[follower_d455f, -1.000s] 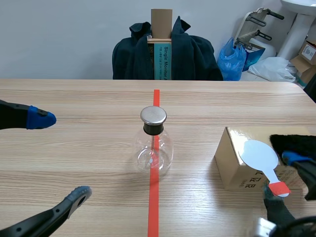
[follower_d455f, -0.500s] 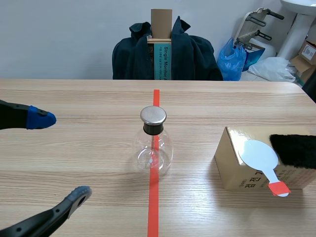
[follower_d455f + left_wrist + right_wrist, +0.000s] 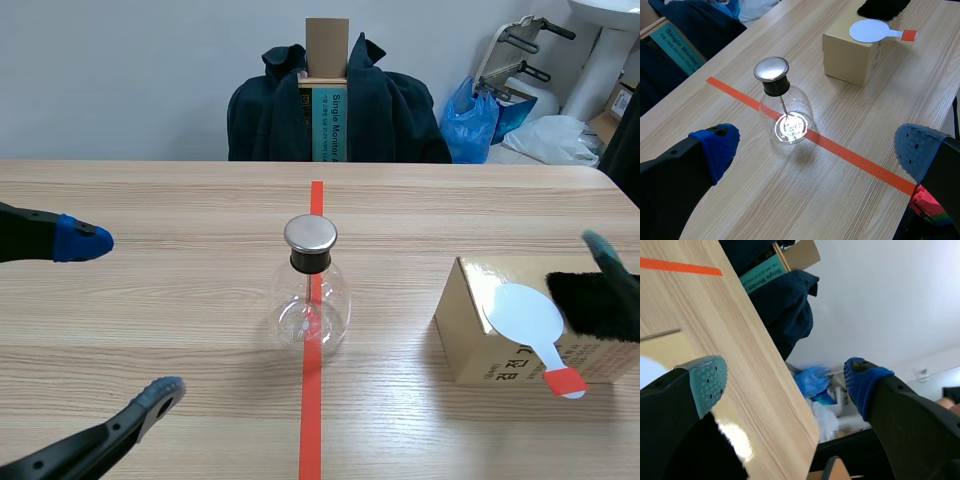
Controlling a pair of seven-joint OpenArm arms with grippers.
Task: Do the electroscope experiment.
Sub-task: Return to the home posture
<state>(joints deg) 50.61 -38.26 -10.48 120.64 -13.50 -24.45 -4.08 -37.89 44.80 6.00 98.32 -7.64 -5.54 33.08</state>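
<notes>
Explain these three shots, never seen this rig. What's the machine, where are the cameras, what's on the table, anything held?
Two black robot arms work at a wooden table. The wide shot comes from a camera between them; the other two come from wrist cameras looking past each arm's jaws. On the red tape line stands a glass flask with a metal cap, the electroscope. To its right sits a cardboard box carrying a white paddle and a black fur piece. Both jaws stand open; nothing is held.

Wooden table (image 3: pixel 150 190). Beyond it, ahead of left gripper (image 3: pixel 132 316): draped dark coat (image 3: pixel 395 110), pale wall (image 3: pixel 120 70), blue bag (image 3: pixel 470 122), white pedestal basin (image 3: pixel 600 50).
</notes>
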